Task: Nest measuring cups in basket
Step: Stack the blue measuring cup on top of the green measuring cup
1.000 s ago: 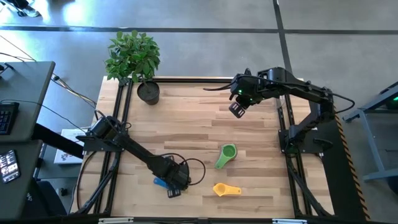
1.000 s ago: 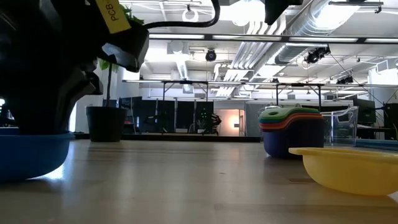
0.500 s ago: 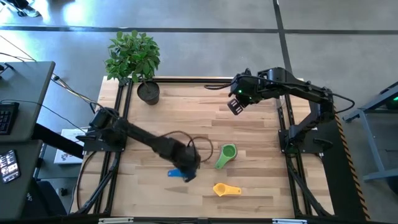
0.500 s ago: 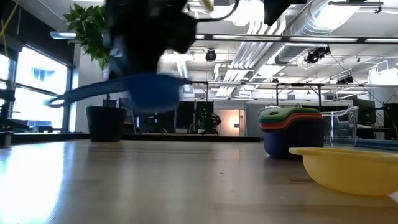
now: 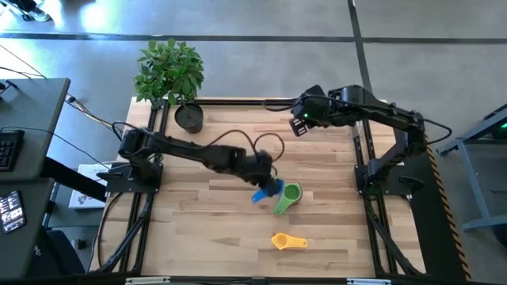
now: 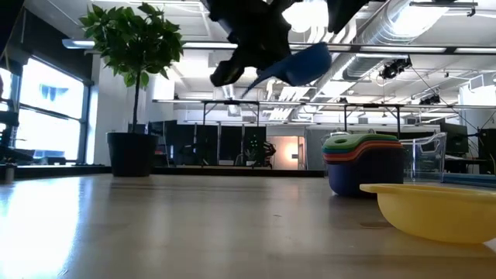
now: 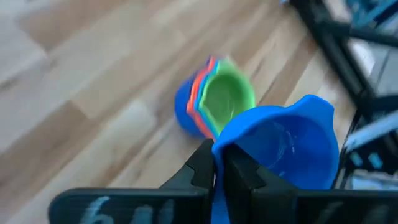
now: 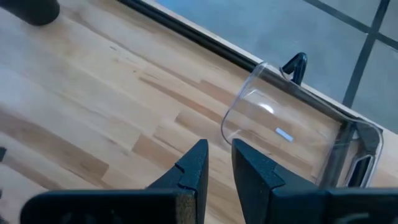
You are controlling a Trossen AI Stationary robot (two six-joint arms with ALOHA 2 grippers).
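My left gripper (image 5: 266,182) is shut on the blue measuring cup (image 5: 265,192) and hovers just left of the nested stack topped by the green cup (image 5: 289,196). The stack (image 7: 214,102) rests on the table on its base, and orange, red and a blue-purple cup show under the green one. The yellow cup (image 5: 287,241) sits alone near the table's near edge. My right gripper (image 5: 300,127) hangs over the far right part of the table, its fingers a narrow gap apart and touching nothing. The clear basket (image 8: 292,127) stands on the table beyond it, with its dark wire handle (image 8: 295,65). My left gripper (image 7: 219,154) pinches the blue cup's wall between its two fingers, one inside the bowl (image 7: 283,149). The cup (image 6: 304,63) is lifted clear of the table. Its bowl sticks out beyond the fingertips and tilts, its opening facing the wrist camera.
A potted plant in a black round pot (image 5: 188,117) stands at the table's far left corner. Black frame rails (image 5: 360,150) run along the table's sides. Bare wood lies between the plant and the stack and along the table's near left.
My left gripper has lifted the blue cup off the near left part of the table. It has carried the cup up, right and toward the far edge, to beside the green-topped stack. My right gripper has drawn back a little toward the far edge.
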